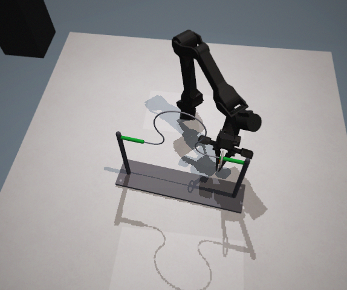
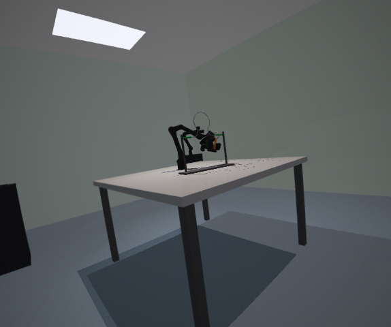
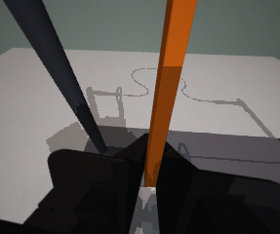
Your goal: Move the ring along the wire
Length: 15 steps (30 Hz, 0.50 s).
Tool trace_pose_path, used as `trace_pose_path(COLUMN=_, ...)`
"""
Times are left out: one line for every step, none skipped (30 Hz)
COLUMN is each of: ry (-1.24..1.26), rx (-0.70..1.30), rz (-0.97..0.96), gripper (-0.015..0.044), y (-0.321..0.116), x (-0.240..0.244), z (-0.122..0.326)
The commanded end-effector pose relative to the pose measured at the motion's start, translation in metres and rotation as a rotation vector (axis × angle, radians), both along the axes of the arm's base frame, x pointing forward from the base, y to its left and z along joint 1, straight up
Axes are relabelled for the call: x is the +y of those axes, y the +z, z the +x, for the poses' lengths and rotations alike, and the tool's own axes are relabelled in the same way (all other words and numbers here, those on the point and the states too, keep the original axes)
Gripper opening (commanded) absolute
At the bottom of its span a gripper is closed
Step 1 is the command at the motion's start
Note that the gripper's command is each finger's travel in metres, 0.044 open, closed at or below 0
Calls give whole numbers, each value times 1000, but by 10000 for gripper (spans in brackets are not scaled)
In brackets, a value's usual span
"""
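Observation:
My gripper (image 1: 219,164) is shut on the orange handle (image 1: 218,162), at the inner end of the right green part (image 1: 233,161) of the wire, close to the right post (image 1: 240,178). In the wrist view the orange handle (image 3: 171,88) rises steeply from between my fingers, with the dark post (image 3: 57,73) to its left. The ring itself shows edge-on in front of my gripper in the top view and is out of the wrist view. The thin grey wire (image 1: 179,123) loops back to the left green part (image 1: 132,139) at the left post (image 1: 123,153). The exterior view shows the handle (image 2: 215,143) beside the right post.
The posts stand on a dark base plate (image 1: 179,187) in the middle of the table. My arm's base (image 1: 187,106) stands behind the wire loop. Black blocks stand off the table at the back left (image 1: 17,25) and back right.

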<state>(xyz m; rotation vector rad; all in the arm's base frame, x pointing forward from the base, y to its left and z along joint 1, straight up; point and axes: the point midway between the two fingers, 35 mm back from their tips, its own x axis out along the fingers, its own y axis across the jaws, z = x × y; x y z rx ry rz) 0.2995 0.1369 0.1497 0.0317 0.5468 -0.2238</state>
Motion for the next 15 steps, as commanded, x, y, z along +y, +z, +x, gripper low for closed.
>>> trace_pose_path(ry=-3, rx=-7, rz=2, gripper=-150, y=2, x=5, z=1)
trace_pose_path(ry=-3, rx=-7, rz=1, gripper=-150, y=2, x=6, z=1)
trace_pose_path(ry=-3, rx=-8, rz=1, gripper=-150, y=2, x=7, z=1)
trace_pose_path(ry=-3, rx=-8, rz=1, gripper=-150, y=2, x=8, z=1)
trace_pose_path(ry=-3, rx=-9, rz=1, gripper=-150, y=2, x=9, z=1)
trace_pose_path(ry=-3, rx=-10, rz=1, gripper=-150, y=2, x=10, z=2)
trace_pose_path(ry=-3, rx=-10, rz=1, gripper=-150, y=2, x=11, z=2)
trace_pose_path(ry=-3, rx=-11, rz=0, gripper=-150, y=2, x=12, z=2)
trace_pose_path(ry=-3, rx=-11, rz=0, gripper=-150, y=2, x=13, z=2)
trace_pose_path(ry=-3, rx=-12, rz=0, gripper=-150, y=2, x=14, z=2)
trace_pose_path(ry=-3, rx=-13, rz=0, gripper=-150, y=2, x=14, z=2)
trace_pose_path(ry=-3, rx=-13, rz=0, gripper=-150, y=2, x=14, z=2)
trace_pose_path(ry=-3, rx=-13, rz=0, gripper=-150, y=1, x=14, z=2)
trace_pose_path(ry=-3, rx=-13, rz=0, gripper=-150, y=0, x=14, z=2)
trace_pose_path(ry=-3, rx=-13, rz=0, gripper=-150, y=-1, x=14, z=2)
